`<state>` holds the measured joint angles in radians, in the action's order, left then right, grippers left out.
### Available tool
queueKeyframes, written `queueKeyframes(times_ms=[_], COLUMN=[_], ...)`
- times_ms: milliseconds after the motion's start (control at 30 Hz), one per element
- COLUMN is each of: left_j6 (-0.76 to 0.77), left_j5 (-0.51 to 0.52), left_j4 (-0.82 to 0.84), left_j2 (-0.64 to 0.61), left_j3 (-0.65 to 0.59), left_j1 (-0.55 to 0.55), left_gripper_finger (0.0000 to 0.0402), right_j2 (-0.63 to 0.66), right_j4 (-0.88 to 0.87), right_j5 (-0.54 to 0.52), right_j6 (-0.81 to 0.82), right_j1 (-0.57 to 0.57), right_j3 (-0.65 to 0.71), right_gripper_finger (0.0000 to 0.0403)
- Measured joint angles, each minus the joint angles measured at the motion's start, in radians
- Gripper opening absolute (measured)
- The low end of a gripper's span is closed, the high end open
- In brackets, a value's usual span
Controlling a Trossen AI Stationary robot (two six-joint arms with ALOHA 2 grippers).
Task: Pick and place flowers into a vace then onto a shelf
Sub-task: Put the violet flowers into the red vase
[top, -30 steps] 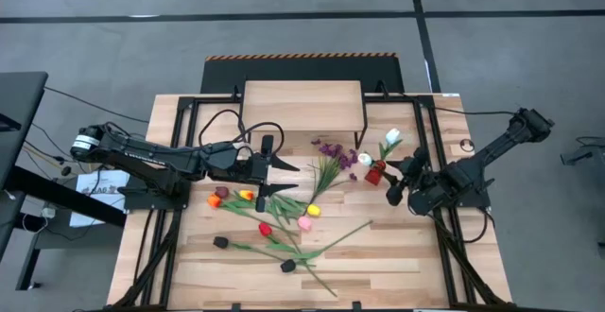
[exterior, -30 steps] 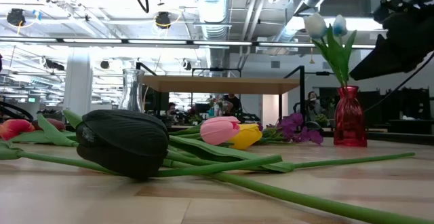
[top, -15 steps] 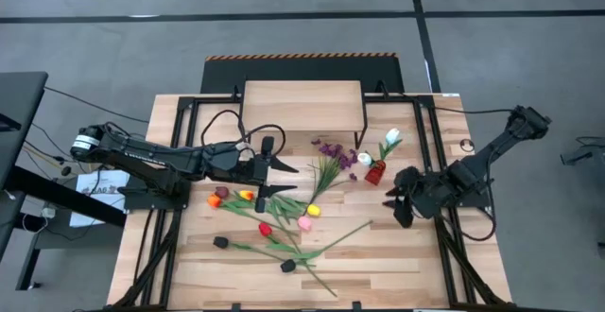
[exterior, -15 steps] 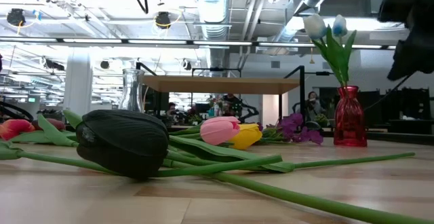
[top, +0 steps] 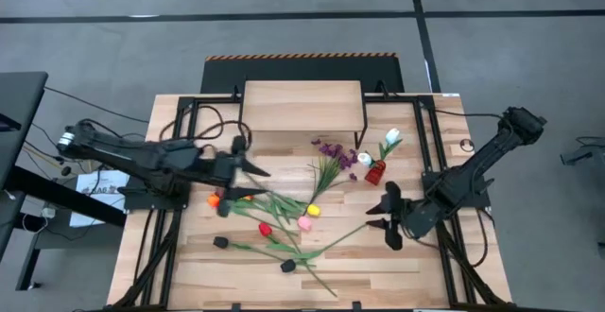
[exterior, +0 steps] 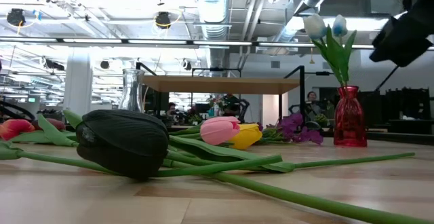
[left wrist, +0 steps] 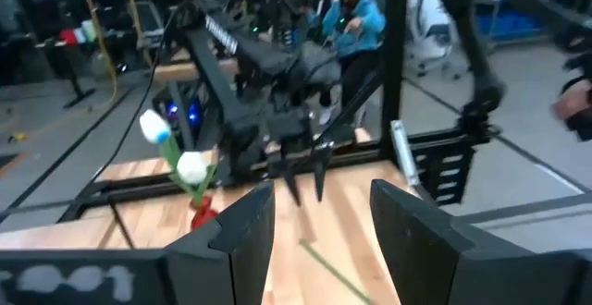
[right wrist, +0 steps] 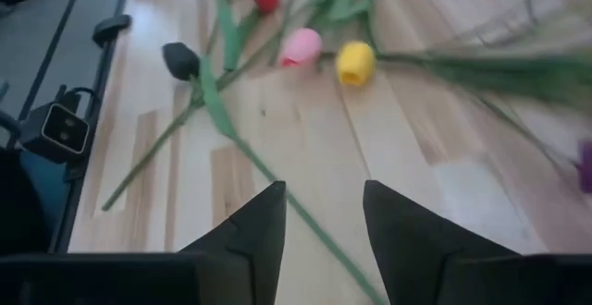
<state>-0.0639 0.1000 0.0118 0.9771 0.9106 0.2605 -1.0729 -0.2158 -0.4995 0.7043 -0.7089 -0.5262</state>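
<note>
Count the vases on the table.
2. Red vase with white flowers stands right of the shelf. Clear vase, empty, shows only in the low view, near the shelf's left end.

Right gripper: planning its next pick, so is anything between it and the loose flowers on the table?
Nothing visible. The right gripper, jaws open and empty, hovers beside the flowers, with only bare table between. The red vase stands off to the side.

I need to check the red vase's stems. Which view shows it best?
The low view: the red vase stands upright in profile, holding white flowers. The high view shows it small from above; the left wrist view only blurrily; the right wrist view not at all.
</note>
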Motion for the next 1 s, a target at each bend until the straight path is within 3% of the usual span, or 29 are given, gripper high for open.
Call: queueKeyframes(times_ms=[300,533,767,1000], left_j6=[0.086,-0.032,-0.139,-0.182], left_j5=[0.243,0.573,0.689,0.733], left_j4=[0.107,-0.066,-0.257,-0.428], left_j2=[-0.035,-0.057,-0.121,-0.261], left_j3=[-0.001,-0.042,-0.173,-0.354], left_j1=[0.198,0.419,0.524,0.537], left_gripper_finger=[0.0171,0.0171,0.0171,0.0171], right_j2=[-0.144,-0.159,-0.159,-0.159], right_j4=[0.248,0.343,0.396,0.295], right_j5=[0.004,0.003,0.002,0.004], right_j6=[-0.229,-0.314,-0.416,-0.444], right_j1=[0.031,0.068,0.123,0.168], right_j3=[0.0,0.0,-0.041,-0.147], right_gripper_finger=[0.0132,0.0132,0.0132,0.0132])
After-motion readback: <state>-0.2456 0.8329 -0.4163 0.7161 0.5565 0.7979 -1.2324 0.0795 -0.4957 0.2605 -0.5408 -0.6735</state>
